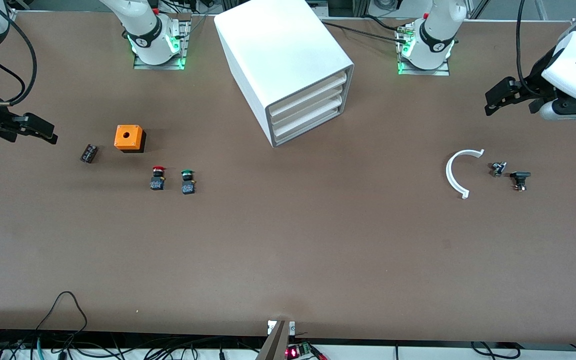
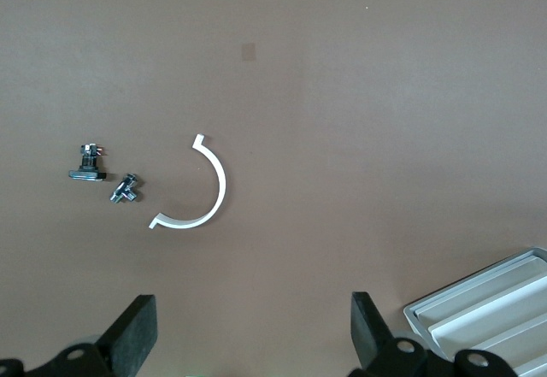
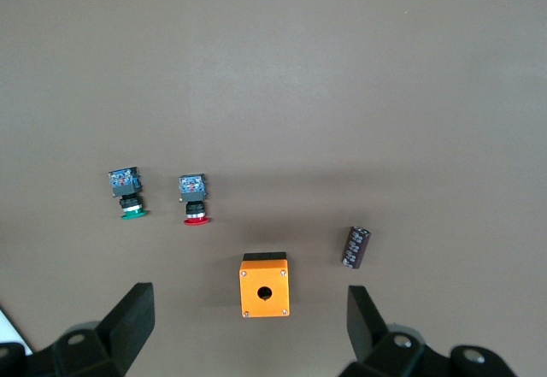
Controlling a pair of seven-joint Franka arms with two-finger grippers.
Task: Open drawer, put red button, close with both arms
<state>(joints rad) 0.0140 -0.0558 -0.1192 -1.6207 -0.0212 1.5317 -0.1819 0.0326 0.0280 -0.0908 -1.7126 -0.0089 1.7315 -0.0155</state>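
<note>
The white cabinet (image 1: pixel 280 55) stands between the two arm bases, and its three alike drawers (image 1: pixel 310 106) are all shut. A corner of it shows in the left wrist view (image 2: pixel 487 317). The red button (image 1: pixel 157 178) lies on the table toward the right arm's end, beside the green-capped button (image 1: pixel 187 182). Both show in the right wrist view, red (image 3: pixel 195 198) and green (image 3: pixel 128 193). My right gripper (image 1: pixel 48 132) is open and empty above the table's right-arm end (image 3: pixel 250 326). My left gripper (image 1: pixel 493 100) is open and empty above the left-arm end (image 2: pixel 254 334).
An orange box with a hole (image 1: pixel 129 138) and a dark cylinder (image 1: pixel 88 153) lie near the buttons. A white curved strip (image 1: pixel 458 172) and two small metal parts (image 1: pixel 498 168) (image 1: pixel 520 180) lie toward the left arm's end. Cables run along the table's near edge.
</note>
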